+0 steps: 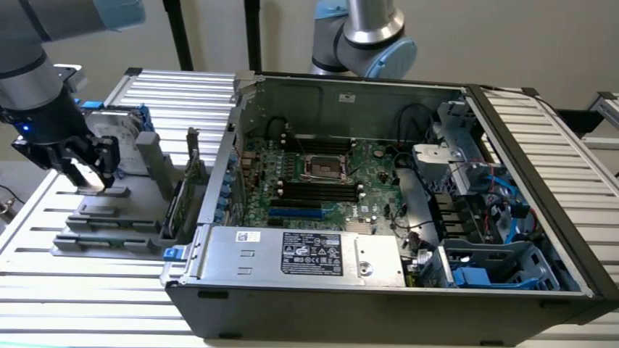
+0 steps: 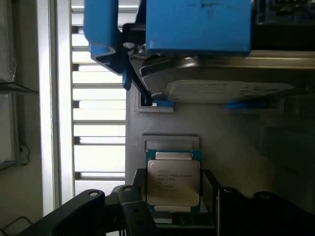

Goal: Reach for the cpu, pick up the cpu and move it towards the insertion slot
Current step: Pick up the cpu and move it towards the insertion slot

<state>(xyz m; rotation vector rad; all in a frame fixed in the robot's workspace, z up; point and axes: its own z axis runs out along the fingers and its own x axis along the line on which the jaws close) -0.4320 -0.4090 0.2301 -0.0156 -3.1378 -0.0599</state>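
The cpu [image 2: 173,181], a small square chip with a pale metal top and green edges, sits between my black fingers [image 2: 139,189], which press on two of its opposite sides. In the exterior view my gripper [image 1: 85,176] hangs just over the grey fixture [image 1: 106,225] on the exterior view's left, with the pale cpu [image 1: 84,174] in it. The insertion slot [image 1: 324,168], a shiny square frame with a dark centre, lies on the green board inside the open computer case, well off to the exterior view's right of my gripper.
A silver hard drive [image 2: 221,91] with blue rails [image 2: 197,24] stands in the fixture just beyond the cpu. The case's tall side wall [image 1: 225,167] stands between the fixture and the board. A second arm [image 1: 363,36] rises behind the case. Long black memory slots [image 1: 314,190] flank the socket.
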